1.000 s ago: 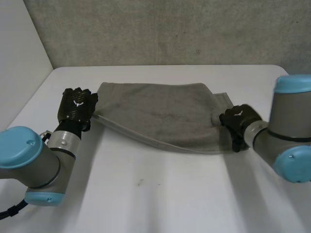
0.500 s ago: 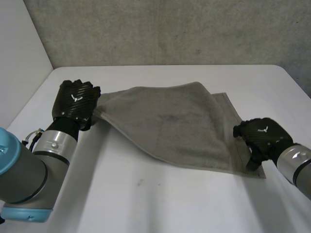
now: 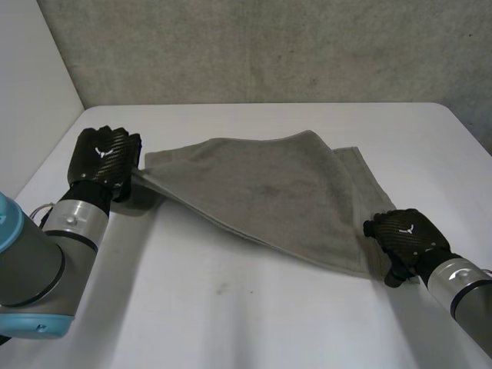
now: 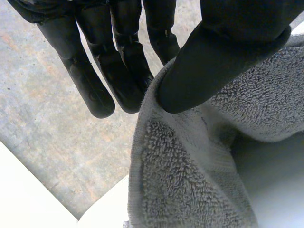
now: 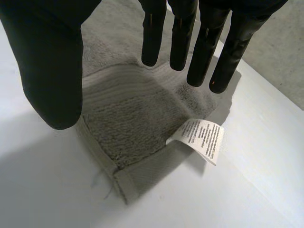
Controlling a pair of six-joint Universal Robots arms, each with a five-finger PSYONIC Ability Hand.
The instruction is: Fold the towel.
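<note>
Stretching slantwise across the white bench (image 3: 231, 307), the grey towel (image 3: 269, 192) lies doubled over itself. One end is raised at my left hand (image 3: 104, 160), and the opposite near corner lies flat by my right hand (image 3: 406, 234).

From the head view my left hand looks like a closed fist at the towel's corner. My left wrist view tells more: my thumb (image 4: 223, 52) presses the terry edge against my fingers (image 4: 118, 71) behind it, so I am pinching that corner, and it sits lifted off the bench.

My right hand reads as curled from above, yet my right wrist view shows its fingers (image 5: 202, 42) straight and spread over the hemmed corner, with the thumb out over bare bench beside it. Whether the fingertips touch the cloth I cannot tell. That view also picks up a white printed label (image 5: 204, 137) sticking out from the towel's edge beneath my fingertips.
</note>
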